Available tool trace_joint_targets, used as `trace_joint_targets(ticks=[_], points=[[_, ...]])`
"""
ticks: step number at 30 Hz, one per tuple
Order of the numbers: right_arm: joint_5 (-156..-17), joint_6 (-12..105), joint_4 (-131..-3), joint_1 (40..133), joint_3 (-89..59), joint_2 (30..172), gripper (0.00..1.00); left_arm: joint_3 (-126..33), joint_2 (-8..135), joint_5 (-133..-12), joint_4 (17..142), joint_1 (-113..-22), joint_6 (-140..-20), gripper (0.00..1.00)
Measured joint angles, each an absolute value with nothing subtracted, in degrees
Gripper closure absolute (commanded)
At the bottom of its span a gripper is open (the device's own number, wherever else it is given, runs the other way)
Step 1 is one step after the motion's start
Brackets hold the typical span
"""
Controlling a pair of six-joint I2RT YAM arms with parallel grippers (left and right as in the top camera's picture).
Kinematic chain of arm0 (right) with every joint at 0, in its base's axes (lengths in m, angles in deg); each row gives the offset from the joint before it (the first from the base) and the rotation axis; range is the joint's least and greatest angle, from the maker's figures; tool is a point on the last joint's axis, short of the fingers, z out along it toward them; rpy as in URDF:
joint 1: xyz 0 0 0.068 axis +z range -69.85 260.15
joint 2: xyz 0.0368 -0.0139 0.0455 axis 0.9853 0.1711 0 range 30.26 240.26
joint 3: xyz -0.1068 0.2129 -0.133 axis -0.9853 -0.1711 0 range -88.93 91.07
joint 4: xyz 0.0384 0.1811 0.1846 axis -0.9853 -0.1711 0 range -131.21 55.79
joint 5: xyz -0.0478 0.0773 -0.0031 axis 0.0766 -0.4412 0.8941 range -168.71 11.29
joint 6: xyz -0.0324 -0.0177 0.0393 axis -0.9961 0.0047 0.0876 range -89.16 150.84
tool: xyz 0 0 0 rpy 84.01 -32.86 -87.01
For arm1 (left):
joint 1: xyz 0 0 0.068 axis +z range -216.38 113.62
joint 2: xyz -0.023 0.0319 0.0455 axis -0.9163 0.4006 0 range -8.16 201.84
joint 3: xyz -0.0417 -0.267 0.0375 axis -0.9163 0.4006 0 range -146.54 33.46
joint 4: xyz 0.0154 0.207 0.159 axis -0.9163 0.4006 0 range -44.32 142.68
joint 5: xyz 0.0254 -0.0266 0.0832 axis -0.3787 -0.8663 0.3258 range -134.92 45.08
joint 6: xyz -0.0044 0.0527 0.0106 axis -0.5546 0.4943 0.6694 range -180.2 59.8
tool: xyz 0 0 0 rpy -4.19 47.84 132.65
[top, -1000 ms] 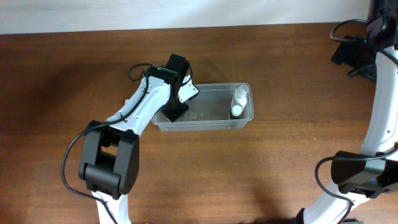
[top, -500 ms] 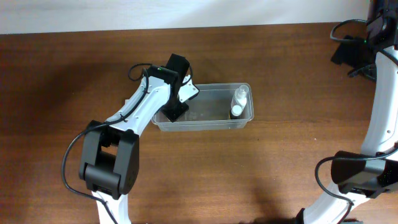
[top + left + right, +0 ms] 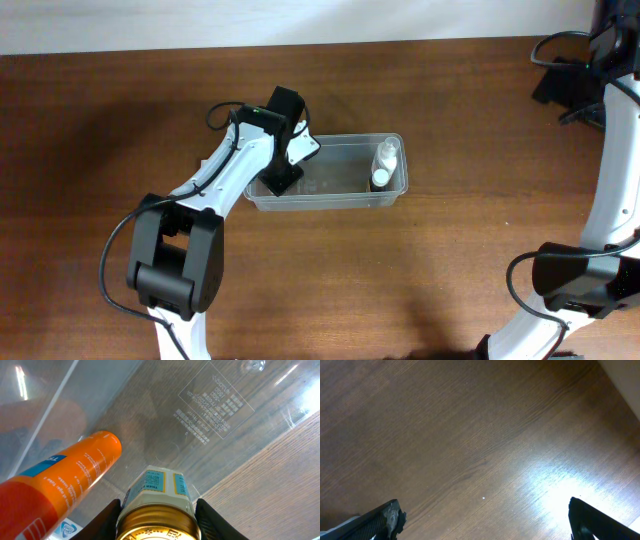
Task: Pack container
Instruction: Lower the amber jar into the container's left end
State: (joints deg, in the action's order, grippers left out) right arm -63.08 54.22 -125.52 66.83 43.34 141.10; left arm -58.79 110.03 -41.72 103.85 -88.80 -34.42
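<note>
A brown wooden surface (image 3: 450, 260) carries the container (image 3: 330, 201) at its middle. The left gripper (image 3: 158, 519) reaches into the container's left end, clamped on a gold-lidded jar (image 3: 159, 491) - an orange tube (image 3: 65, 480) lies just beside it. A white bottle (image 3: 384, 163) lies at the right end. The right gripper (image 3: 482, 520) hangs spread wide over bare wood, holding nothing.

**Wood, wall and small goods**

We've got a dark brown wooden table (image 3: 450, 270) filling the picture, with a pale wall (image 3: 300, 20) along its far edge. Black gear (image 3: 560, 85) with cables sits in the far right corner. Inside the container (image 3: 330, 201) a white bottle (image 3: 387, 155) lies at the right end. Close up, we catch an orange tube (image 3: 65, 480) just beside a gold-lidded jar (image 3: 157, 510).
</note>
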Motion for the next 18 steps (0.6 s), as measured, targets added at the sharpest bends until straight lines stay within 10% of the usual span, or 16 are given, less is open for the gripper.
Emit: trace_joint_targets(ticks=[18], points=[[-63.1,54.2,-125.5,66.8,43.3,141.1,0.02,-58.8,110.0,-41.7,103.6,-88.8,-34.4,0.61]])
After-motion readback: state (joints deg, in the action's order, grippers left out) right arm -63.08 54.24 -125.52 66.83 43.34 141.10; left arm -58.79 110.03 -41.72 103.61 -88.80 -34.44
